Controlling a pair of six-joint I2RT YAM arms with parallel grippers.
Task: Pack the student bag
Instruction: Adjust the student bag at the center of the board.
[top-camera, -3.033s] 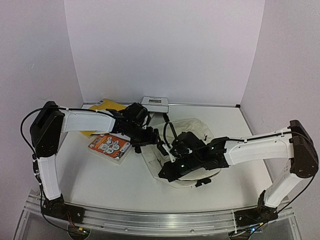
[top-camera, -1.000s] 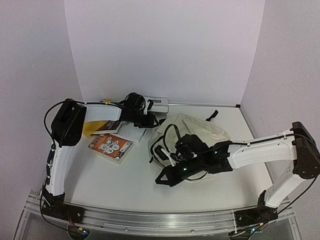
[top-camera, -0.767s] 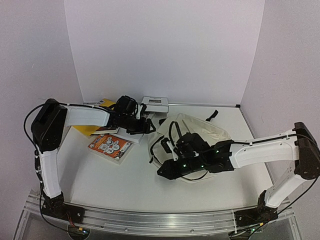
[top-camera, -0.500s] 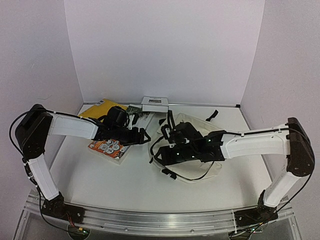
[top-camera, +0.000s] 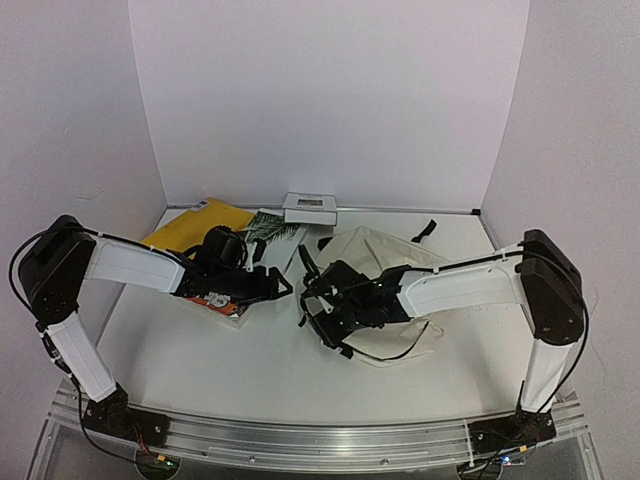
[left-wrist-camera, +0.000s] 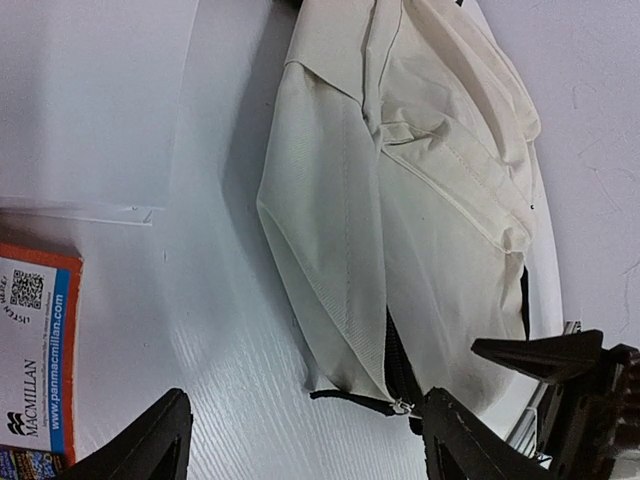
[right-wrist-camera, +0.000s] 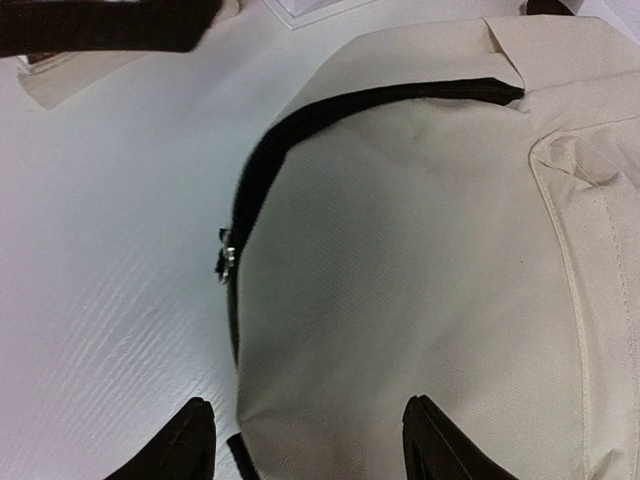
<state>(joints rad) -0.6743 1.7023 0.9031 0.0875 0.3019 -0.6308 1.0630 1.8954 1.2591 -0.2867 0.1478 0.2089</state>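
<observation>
The student bag (top-camera: 405, 262) lies flat right of centre, cream fabric with a black zipper (right-wrist-camera: 285, 135) round its edge. In the left wrist view the bag (left-wrist-camera: 420, 200) shows its metal zipper pull (left-wrist-camera: 401, 405) close to one fingertip. My left gripper (top-camera: 272, 287) is open just left of the bag's edge, nothing between its fingers (left-wrist-camera: 150, 450). My right gripper (top-camera: 308, 292) faces it from the bag's side, open above the cream fabric (right-wrist-camera: 430, 260), holding nothing. The zipper pull (right-wrist-camera: 226, 255) lies left of its fingers (right-wrist-camera: 192, 440).
A yellow book (top-camera: 185, 226) and a leaf-patterned book (top-camera: 268, 226) lie at the back left. An orange book (top-camera: 222, 303) sits partly under my left arm, its corner (left-wrist-camera: 35, 340) near that gripper. A white box (top-camera: 310, 207) stands against the back wall. Black straps (top-camera: 424, 230) trail off the bag.
The right gripper has opened. The left arm moved slightly left from the bag's left edge. The right gripper drew back across the bag.
</observation>
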